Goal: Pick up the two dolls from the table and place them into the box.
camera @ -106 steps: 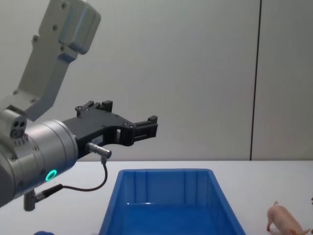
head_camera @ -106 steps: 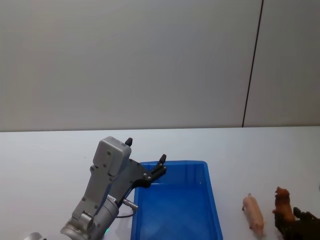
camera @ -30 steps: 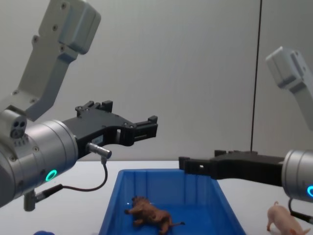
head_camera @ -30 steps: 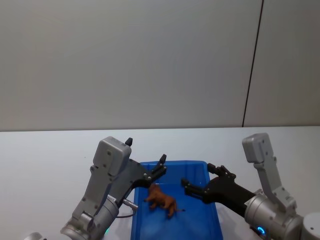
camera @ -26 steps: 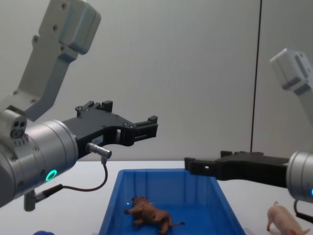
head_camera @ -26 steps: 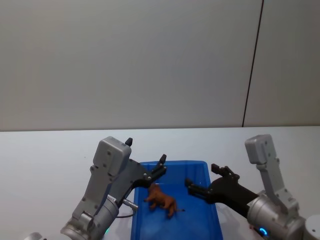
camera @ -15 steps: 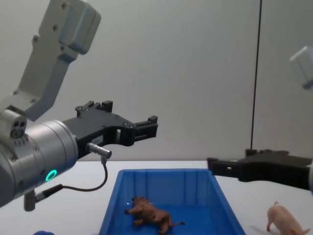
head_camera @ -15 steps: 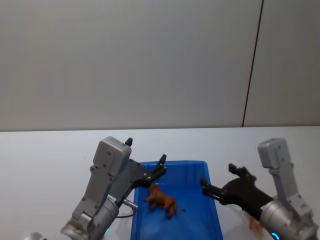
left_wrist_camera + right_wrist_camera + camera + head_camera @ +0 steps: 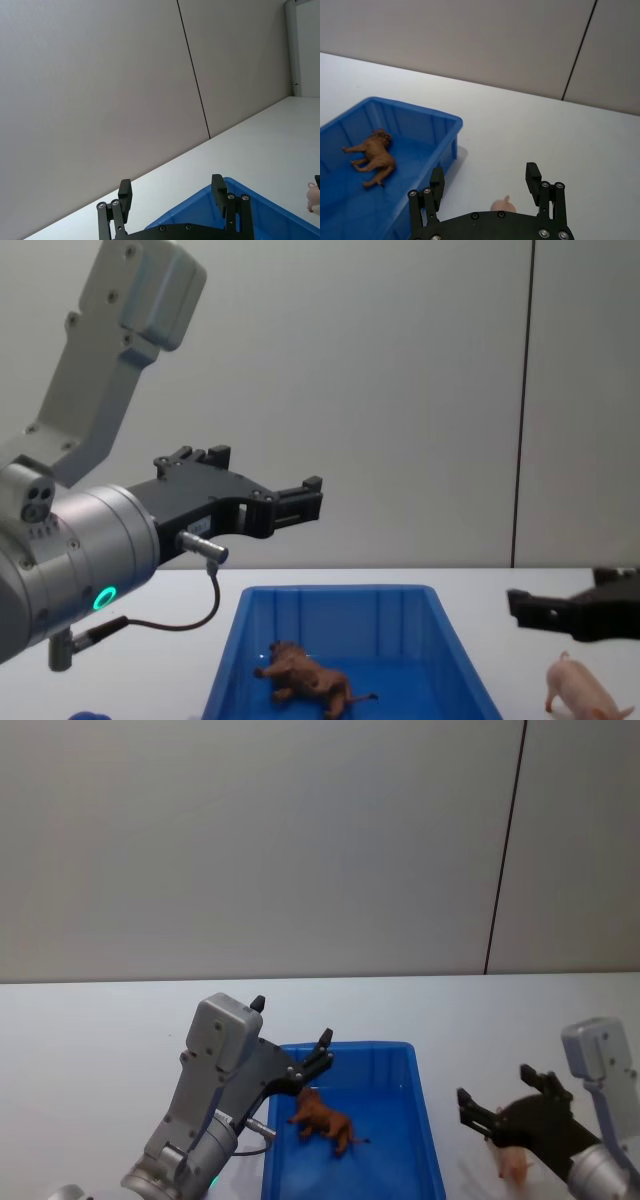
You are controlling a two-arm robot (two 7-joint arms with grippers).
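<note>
Likely a light, stiff, slick pig [image 9: 583,692]: the spread right gripper [image 9: 485,174] above should pinch its flanks; left gripper [image 9: 171,184] hangs spread at the box's [image 9: 340,591] left.

Box [image 9: 360,1046] bright blue, ribbed inner walls. Lion doll [image 9: 323,1118] reddish-brown; pig doll [image 9: 585,692] pale pink. Counter [image 9: 100,1030] plain white. Left gripper [image 9: 171,186] and right gripper [image 9: 485,173]: black jaws. Wall [image 9: 250,840] grey, dark vertical seam.

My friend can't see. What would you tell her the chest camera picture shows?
A brown lion lies in the blue box on a white table. A pink pig stands right of the box, under the open right gripper. The open left gripper hangs above the box's left side.
</note>
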